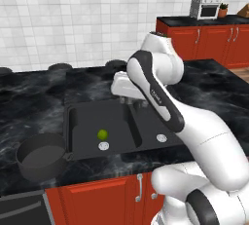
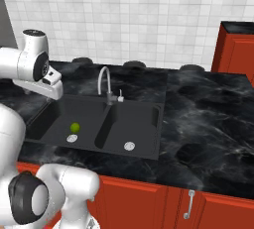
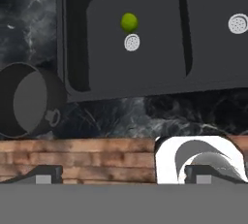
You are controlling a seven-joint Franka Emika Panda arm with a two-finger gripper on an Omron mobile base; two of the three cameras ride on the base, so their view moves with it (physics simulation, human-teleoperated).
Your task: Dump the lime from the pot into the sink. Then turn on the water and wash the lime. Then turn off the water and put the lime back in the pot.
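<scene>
The lime [image 1: 102,134] [image 2: 75,127] [image 3: 129,22] lies on the floor of the left basin of the black sink [image 1: 116,119] [image 2: 136,121] [image 3: 145,53], just beside that basin's silver drain [image 3: 131,42]. The dark grey pot [image 1: 41,157] [image 3: 29,99] stands empty and upright on the counter, left of the sink's front corner. My gripper [image 3: 123,175] hangs high over the counter's front edge, well above the lime. It is open with nothing between its fingers. The grey gooseneck faucet [image 2: 104,77] stands behind the divider, and no water shows.
The right basin has its own drain [image 1: 161,138] [image 2: 129,146]. Dark burners [image 1: 61,66] sit along the counter's back. A toaster oven [image 1: 205,6] stands on a far counter at the right. Red cabinets [image 2: 149,203] run below the counter's front edge.
</scene>
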